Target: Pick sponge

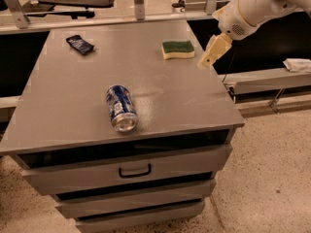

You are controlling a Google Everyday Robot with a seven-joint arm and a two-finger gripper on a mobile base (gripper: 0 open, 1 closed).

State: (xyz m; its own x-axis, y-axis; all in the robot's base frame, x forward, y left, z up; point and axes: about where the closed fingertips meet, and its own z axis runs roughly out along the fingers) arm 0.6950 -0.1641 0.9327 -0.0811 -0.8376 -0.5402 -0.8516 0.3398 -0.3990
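Fingers [214, 51]: seen as one pale yellow block with no gap showing; whether they are spread or pressed together cannot be told.
Gripper [203, 63]: carried at the end of the white arm [250, 6] and tilted down and to the left. Its tip is at the right edge of the cabinet top, just beside the sponge and apart from it.
Sponge [178, 49]: laid flat, green scouring side up over yellow foam, near the far right corner of the grey cabinet top [68, 115]. It is touched by nothing.
Step in hand: the approach is judged to be under way; no grasp has been made yet.
Doing it well: the gripper should be brought over the sponge's middle and squared to its short side. The jaws should be set wider than that side, then lowered and closed gently, since the foam is expected to give.
In the way: nothing lies between gripper and sponge. Only the cabinet's right edge has to be cleared on the way in.
Drink can [121, 108]: blue and white, lying on its side near the front middle, well apart from the sponge. It is likely to roll if knocked.
Dark blue packet [80, 44]: flat, near the far left corner, well apart.
Drawer handle [134, 171]: below the top, on the front.
White cloth [296, 64]: on the low ledge at the right, off the cabinet.
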